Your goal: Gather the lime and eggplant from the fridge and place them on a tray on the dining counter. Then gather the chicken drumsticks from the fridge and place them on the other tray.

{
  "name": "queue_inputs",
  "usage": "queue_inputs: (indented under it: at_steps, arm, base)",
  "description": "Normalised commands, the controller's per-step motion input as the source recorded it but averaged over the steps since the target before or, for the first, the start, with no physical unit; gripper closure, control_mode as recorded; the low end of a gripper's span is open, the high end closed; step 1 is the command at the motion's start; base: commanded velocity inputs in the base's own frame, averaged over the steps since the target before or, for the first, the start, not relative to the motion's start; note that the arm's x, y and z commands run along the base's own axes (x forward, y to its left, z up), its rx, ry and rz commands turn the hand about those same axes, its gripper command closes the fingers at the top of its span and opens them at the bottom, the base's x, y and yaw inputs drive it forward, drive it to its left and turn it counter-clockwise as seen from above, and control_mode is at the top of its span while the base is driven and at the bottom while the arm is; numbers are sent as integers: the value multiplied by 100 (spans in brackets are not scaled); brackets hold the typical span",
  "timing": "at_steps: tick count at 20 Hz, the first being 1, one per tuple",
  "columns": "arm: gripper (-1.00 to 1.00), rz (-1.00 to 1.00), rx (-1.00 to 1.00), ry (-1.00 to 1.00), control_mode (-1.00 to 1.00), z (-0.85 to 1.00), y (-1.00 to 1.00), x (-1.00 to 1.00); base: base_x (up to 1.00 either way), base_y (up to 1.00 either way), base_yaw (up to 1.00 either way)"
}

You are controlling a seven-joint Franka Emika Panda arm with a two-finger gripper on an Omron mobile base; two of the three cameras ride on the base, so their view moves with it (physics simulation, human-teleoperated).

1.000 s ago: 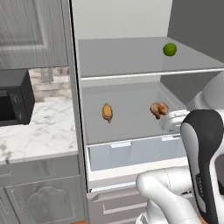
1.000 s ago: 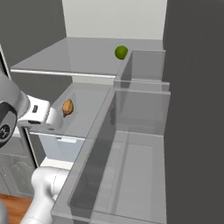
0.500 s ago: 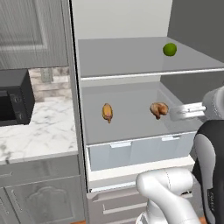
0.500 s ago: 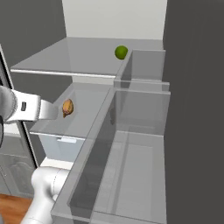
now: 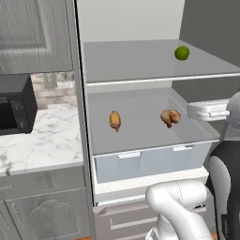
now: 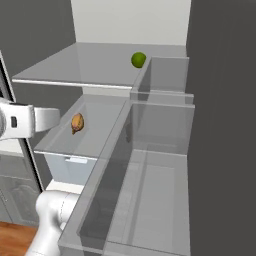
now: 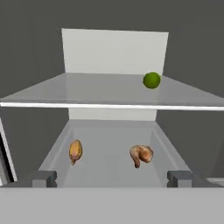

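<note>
The green lime [image 5: 182,53] [image 6: 138,60] [image 7: 152,80] rests on the fridge's upper glass shelf [image 5: 126,63], toward its right rear. On the shelf below lie two brown chicken drumsticks, one on the left [image 5: 115,120] [image 6: 77,123] [image 7: 75,151] and one on the right [image 5: 170,117] [image 7: 141,155]. My gripper [image 7: 112,178] is open, its fingertips [image 7: 43,177] far apart, and holds nothing. It hovers in front of the lower shelf, level with the drumsticks and short of them. The eggplant and both trays are out of view.
A pale drawer [image 5: 150,159] closes the fridge under the drumstick shelf. The open fridge door's clear bins [image 6: 160,150] stand to the right. Left of the fridge are a marble counter [image 5: 42,140] with a black microwave [image 5: 14,108], and grey cabinets [image 5: 33,33] above.
The hand has risen a little and drifted right in the left base view, and the dark forearm has shifted toward the right edge. The jaws stayed open; lime and drumsticks have not moved.
</note>
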Motion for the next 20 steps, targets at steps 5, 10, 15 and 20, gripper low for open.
queue_inputs:
  at_steps: [5,10,15,20]
  arm:
    - [-100,-12,0,-12,-100,53,-5,41]
    - [-100,-10,2,-6,-100,52,-22,43]
    - [-100,-8,4,11,-100,42,-20,40]
    - [-100,-6,5,21,-100,18,-17,50]
  base:
    - [0,0,0]
    - [0,0,0]
    - [0,0,0]
    - [0,0,0]
